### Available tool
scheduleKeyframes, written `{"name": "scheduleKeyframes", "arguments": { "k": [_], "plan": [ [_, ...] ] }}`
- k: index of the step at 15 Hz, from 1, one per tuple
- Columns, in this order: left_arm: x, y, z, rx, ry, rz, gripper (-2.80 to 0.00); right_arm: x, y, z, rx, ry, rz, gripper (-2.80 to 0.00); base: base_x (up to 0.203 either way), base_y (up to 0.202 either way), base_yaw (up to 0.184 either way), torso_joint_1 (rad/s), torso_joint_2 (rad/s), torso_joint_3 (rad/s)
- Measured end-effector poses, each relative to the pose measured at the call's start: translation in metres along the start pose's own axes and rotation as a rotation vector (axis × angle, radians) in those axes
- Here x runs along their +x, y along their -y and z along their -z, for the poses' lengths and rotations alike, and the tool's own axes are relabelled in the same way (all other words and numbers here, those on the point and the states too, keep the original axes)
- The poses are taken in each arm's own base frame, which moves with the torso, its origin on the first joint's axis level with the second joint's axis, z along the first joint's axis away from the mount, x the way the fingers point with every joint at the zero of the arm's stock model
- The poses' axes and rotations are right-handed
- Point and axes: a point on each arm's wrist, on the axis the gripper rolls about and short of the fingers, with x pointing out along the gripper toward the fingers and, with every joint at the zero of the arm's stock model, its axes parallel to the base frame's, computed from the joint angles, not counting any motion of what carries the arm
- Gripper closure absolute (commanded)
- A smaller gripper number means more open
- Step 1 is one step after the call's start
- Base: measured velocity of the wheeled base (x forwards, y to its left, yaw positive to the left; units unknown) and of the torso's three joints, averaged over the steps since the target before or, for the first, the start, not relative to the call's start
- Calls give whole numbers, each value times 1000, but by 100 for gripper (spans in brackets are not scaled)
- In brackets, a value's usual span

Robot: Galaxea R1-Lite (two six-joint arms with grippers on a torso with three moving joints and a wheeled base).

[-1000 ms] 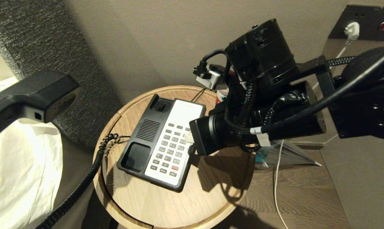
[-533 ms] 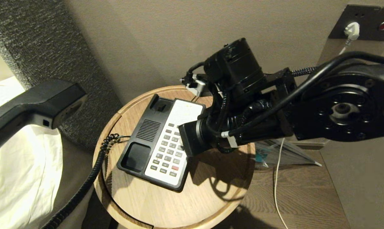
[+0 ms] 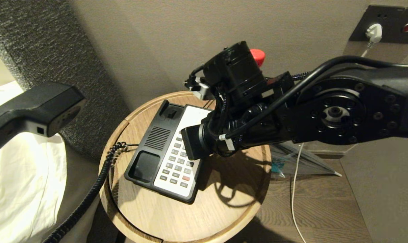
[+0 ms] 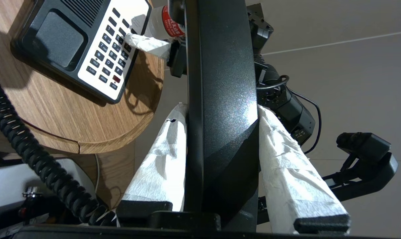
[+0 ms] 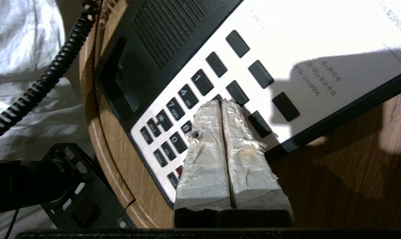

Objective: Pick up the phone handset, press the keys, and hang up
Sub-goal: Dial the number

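Over keypad (image 5: pixel 187 109), closed right gripper (image 5: pixel 221 103)

Right arm reaches in from the right, wrist angled down, right gripper (image 5: pixel 222 103) with wrapped fingers pressed together; left gripper (image 4: pixel 220 109) raised at far left, fingers (image 4: pixel 280 139) apparently clamped about halfway.

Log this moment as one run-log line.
left gripper: shut on phone handset, lifted off base | right gripper: shut, tips at keypad | phone base: on round table
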Motion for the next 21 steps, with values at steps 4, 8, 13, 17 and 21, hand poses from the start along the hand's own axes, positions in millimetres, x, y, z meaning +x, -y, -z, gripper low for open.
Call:
{"name": "scheduleKeyframes", "arguments": {
  "k": [4,8,13,17,21],
  "plan": [
    [0,0,0,1,0,2,0,6,1,1,0,-4,9,0,0,0,0,0,0,0],
    [0,1,0,3,2,4,0,10,2,2,-5,-4,20,0,0,0,0,0,0,0],
    [0,0,0,1,1,2,0,14,6,2,1,-7,28,0,0,0,0,0,0,0],
    [0,0,0,0,-1,1,0,3,4,-10,10,28,19,0,0,0,0,0,0,0],
    [-1,2,-1,0,4,11,0,-13,-9,-19,5,17,-7,0,0,0,0,0,0,0]
  ]
}}
